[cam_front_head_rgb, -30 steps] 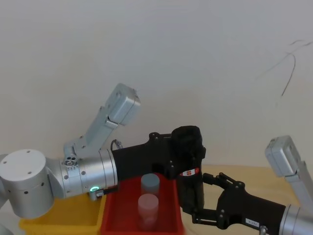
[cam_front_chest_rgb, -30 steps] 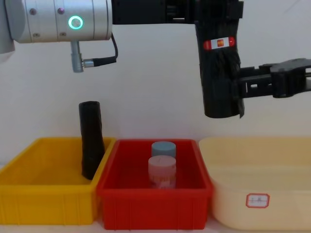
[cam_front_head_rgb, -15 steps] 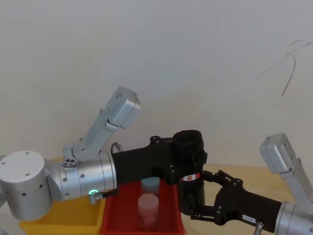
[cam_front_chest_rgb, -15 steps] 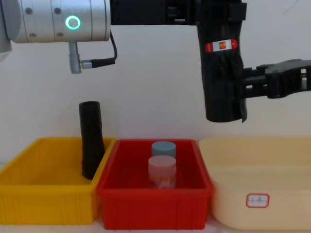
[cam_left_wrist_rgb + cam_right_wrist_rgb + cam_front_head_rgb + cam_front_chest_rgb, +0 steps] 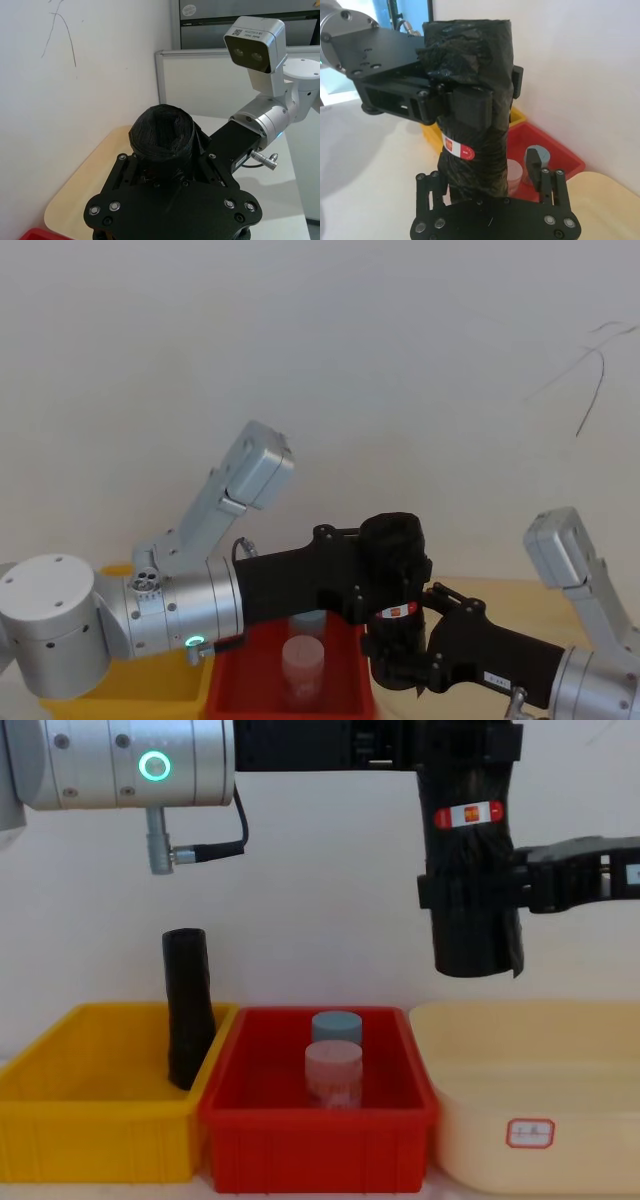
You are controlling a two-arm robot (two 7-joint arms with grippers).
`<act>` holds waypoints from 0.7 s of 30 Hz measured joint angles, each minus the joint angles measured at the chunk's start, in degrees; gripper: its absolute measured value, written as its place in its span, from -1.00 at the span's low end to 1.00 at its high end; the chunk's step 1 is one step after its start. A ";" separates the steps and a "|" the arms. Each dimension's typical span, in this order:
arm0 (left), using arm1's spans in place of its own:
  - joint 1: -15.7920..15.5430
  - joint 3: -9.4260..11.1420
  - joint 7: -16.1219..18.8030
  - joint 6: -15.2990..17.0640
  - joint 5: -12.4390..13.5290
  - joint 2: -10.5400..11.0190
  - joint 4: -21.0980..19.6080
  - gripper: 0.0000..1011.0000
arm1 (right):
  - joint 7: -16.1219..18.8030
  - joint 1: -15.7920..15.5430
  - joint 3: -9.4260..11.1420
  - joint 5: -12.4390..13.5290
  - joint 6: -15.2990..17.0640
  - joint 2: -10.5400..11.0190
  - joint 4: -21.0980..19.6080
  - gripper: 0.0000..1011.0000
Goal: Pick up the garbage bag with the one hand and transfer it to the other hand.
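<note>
Black crinkled garbage bag (image 5: 470, 850), upright, red-and-white label band (image 5: 466, 816)

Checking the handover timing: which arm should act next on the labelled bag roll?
Right. The right gripper straddles the garbage bag below the label, jaws open, so closing there likely comes next. The left gripper is shut on the bag's top and should let go only afterwards.

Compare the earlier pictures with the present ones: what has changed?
The right claw advanced leftward, so its open fingers now straddle the garbage bag below the label. The left claw shifted the roll slightly rightward, still gripping its top. The plain black roll and bins stayed put.
</note>
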 joint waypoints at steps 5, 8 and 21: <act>0.25 0.13 0.48 0.16 -0.35 0.19 -0.52 -0.26 | -0.10 0.04 -0.08 0.53 -0.61 -0.36 0.23 0.61; 0.35 0.16 0.68 0.20 -0.50 0.28 -0.73 -0.26 | -0.18 0.05 -0.14 0.89 -0.89 -0.51 0.31 0.47; 0.67 0.25 1.36 0.58 -1.61 0.74 -1.39 -0.26 | -0.41 0.08 -0.44 2.29 -1.69 -0.73 0.37 0.40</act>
